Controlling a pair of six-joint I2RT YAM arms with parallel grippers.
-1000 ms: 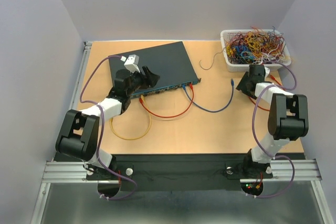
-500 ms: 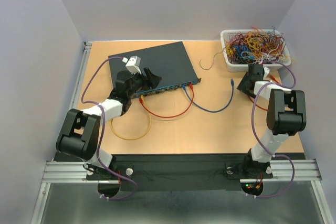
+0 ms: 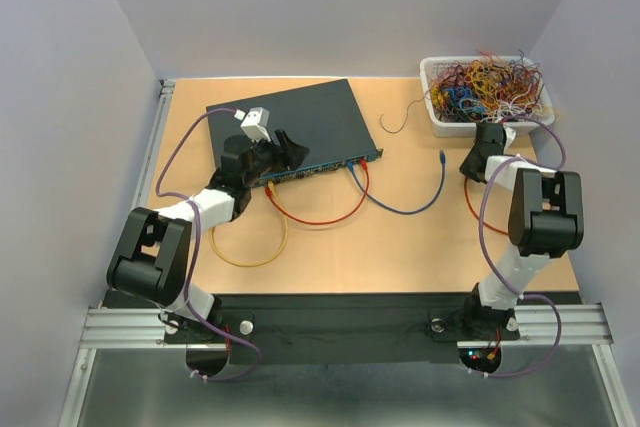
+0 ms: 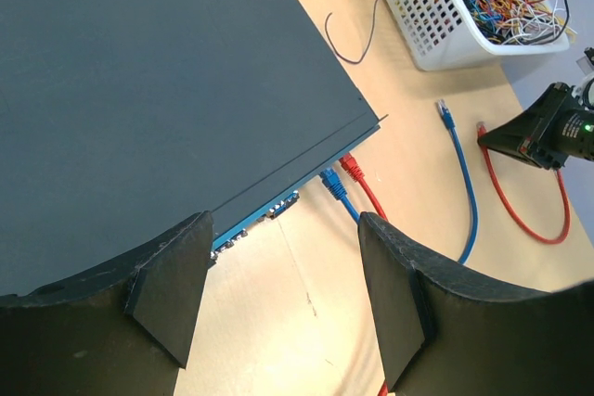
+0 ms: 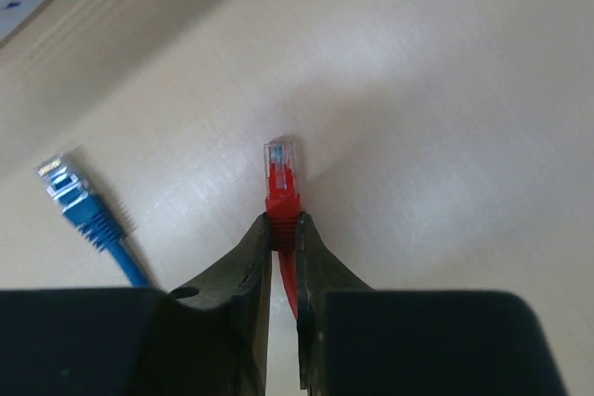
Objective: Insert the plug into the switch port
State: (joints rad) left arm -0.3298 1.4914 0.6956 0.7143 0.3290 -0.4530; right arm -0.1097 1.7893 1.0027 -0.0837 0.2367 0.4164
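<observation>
Currently: right fingers (image 5: 243,271) are clenched on the red plug (image 5: 281,178), pinching the boot just behind the clear tip. The tip points away from the wrist. Latch side can't be made out. The plug is low over the bench (image 5: 436,90); touching or not, cannot tell. A loose blue plug (image 5: 72,194) lies near it on the left, apart.

Left fingers (image 4: 167,294) are released with nothing between them, hovering at the front edge of the switch (image 4: 139,71), over the port row (image 4: 264,215).

Outward: a blue lead (image 4: 331,183) and a red lead (image 4: 351,168) occupy the right end of the row. The basket (image 4: 436,20) of wires sits at the far corner, near the right arm. From the top view, the held plug is well apart from the switch (image 3: 300,122), across the bench.

Judgement: step in hand is the carry to a free port. Notes:
- Grip is narrow and far back, so the plug may pivot. Move slowly and keep the pinch firm.
- Lift before travelling so the trailing cable doesn't snag the blue plug.
- Turn the wrist until the plug axis is square to the front face and level with the row.
- Pick an empty socket left of the two leads and avoid brushing them.
- The switch may slide when pushed. The left fingers are not placed to steady it.
- Push straight in, without twisting.
</observation>
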